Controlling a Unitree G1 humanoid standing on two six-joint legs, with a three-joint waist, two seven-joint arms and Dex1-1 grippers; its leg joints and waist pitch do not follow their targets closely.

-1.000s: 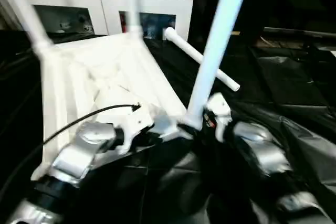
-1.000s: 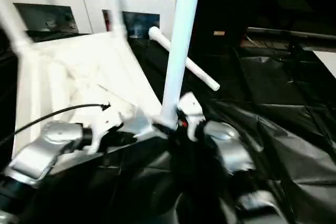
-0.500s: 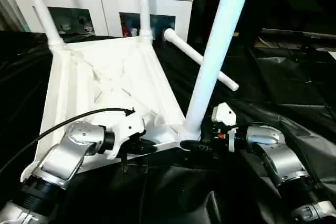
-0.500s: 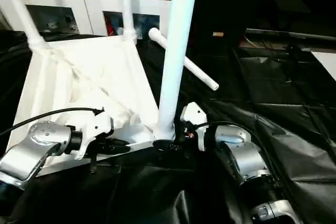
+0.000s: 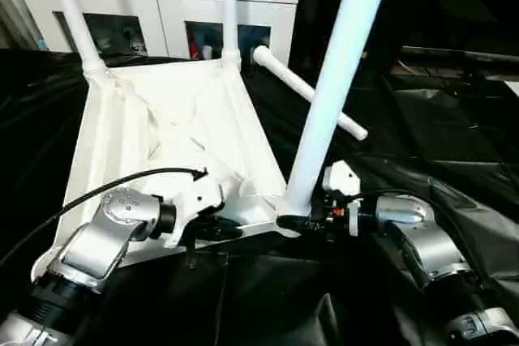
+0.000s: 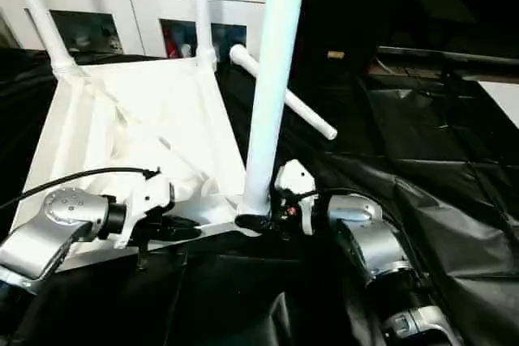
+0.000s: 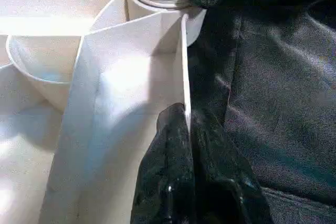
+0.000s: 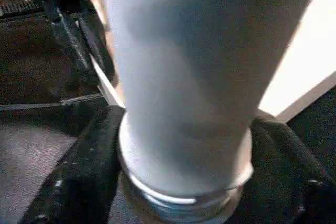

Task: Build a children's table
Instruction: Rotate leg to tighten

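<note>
Left eye view shows our left gripper (image 5: 220,229) pinching the near rim of the upturned tabletop (image 5: 162,127) on the black sheet (image 5: 454,143) to steady it, while our right gripper (image 5: 306,223) straddles the near leg (image 5: 334,87) at its base, apparently seating it.

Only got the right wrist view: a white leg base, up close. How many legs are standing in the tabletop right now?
Observer: Three. Two far legs stand in the back corner sockets of the upturned tabletop, and the near leg, the one you see, stands in the near right corner.
Operator: And the fourth?
Observer: The loose leg lies on the black cloth beyond the tabletop's right edge, partly behind the near leg.
Operator: What is the left arm doing?
Observer: The left gripper has its jaws shut on the tabletop's thin near rim, beside that corner socket.
</note>
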